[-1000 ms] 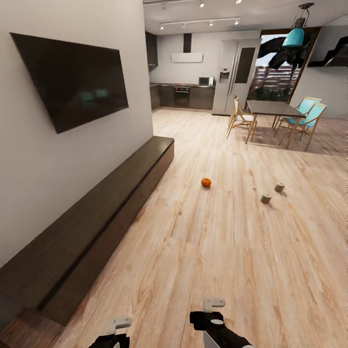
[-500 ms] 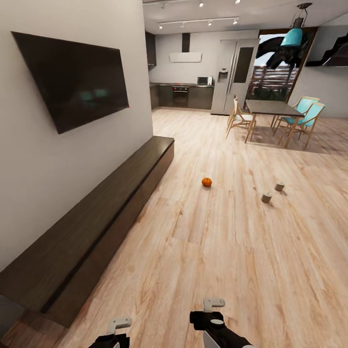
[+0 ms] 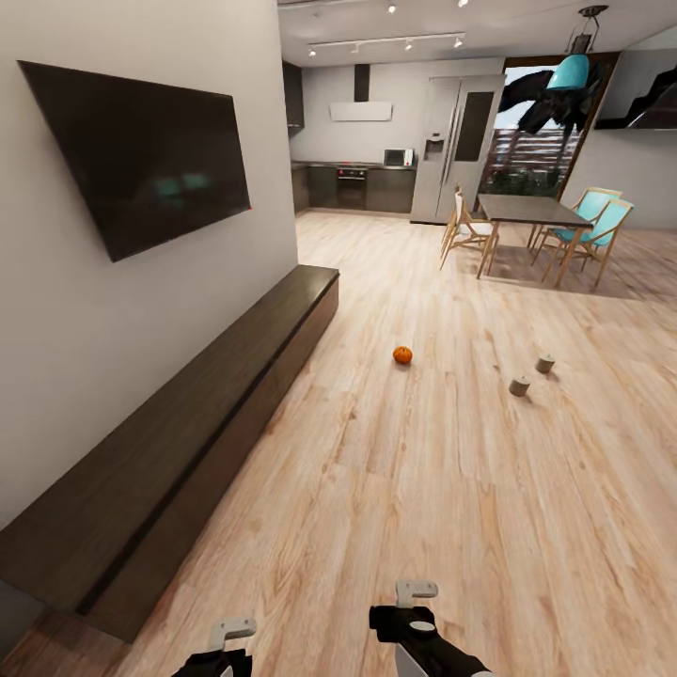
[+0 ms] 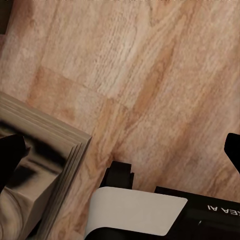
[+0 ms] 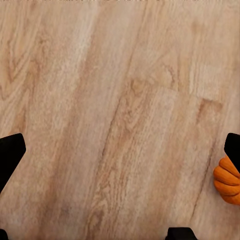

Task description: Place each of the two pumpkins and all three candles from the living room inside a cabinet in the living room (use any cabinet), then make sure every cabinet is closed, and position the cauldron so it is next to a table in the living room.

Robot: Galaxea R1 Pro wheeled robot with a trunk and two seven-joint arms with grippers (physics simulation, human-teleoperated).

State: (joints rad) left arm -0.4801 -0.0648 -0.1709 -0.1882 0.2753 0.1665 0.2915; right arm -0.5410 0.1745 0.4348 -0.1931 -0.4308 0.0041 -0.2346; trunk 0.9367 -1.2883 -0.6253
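Note:
One small orange pumpkin sits on the plank floor ahead of me. Two stubby grey-tan candles stand further right. The long dark cabinet runs along the left wall with all its fronts shut. My left gripper and right gripper hang low at the near edge, far from these things. In the wrist views the left gripper and right gripper are open over bare floor. An orange pumpkin lies beside one right fingertip. The cauldron is out of view.
A black TV hangs above the cabinet. A dining table with chairs stands far right, and a kitchen with a fridge lies beyond. A stepped wooden edge shows near the left gripper. Wide floor lies between me and the pumpkin.
The whole head view has shifted slightly, so the camera has moved a little. The pumpkin, candles and both grippers keep their places.

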